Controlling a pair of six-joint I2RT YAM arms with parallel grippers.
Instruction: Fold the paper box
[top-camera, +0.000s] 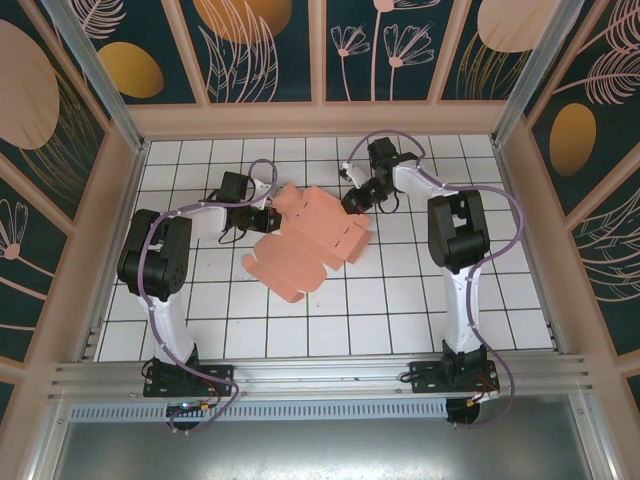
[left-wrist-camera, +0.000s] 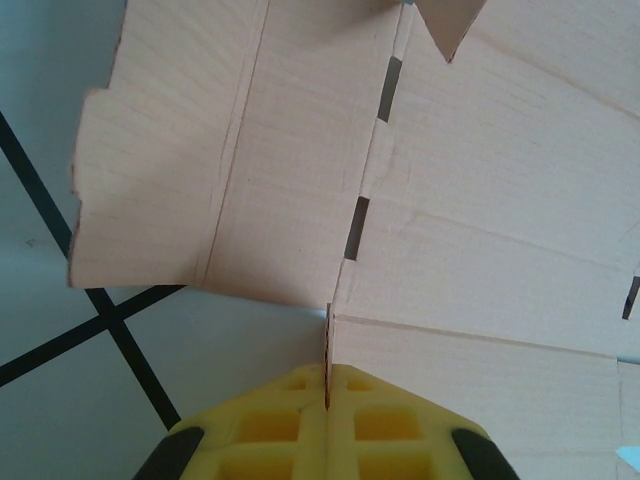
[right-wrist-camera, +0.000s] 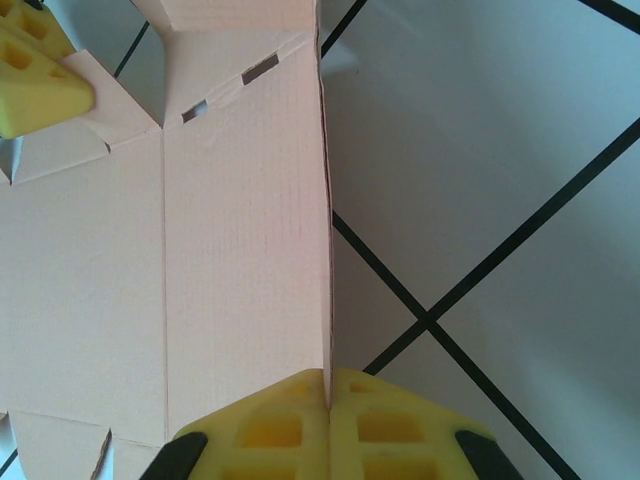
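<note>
a: paper box (top-camera: 305, 240)?
b: flat unfolded sheet, mid tiled table (top-camera: 400, 310); creases and slots visible
a: grippers?
b: left gripper (left-wrist-camera: 327, 375) pinched tight on its left edge; right gripper (right-wrist-camera: 327, 378) clamped on the far right edge; card between both pad pairs

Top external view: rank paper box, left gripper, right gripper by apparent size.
1. paper box: clearly largest.
2. left gripper and right gripper: these look about alike, so I won't rank one over the other.
</note>
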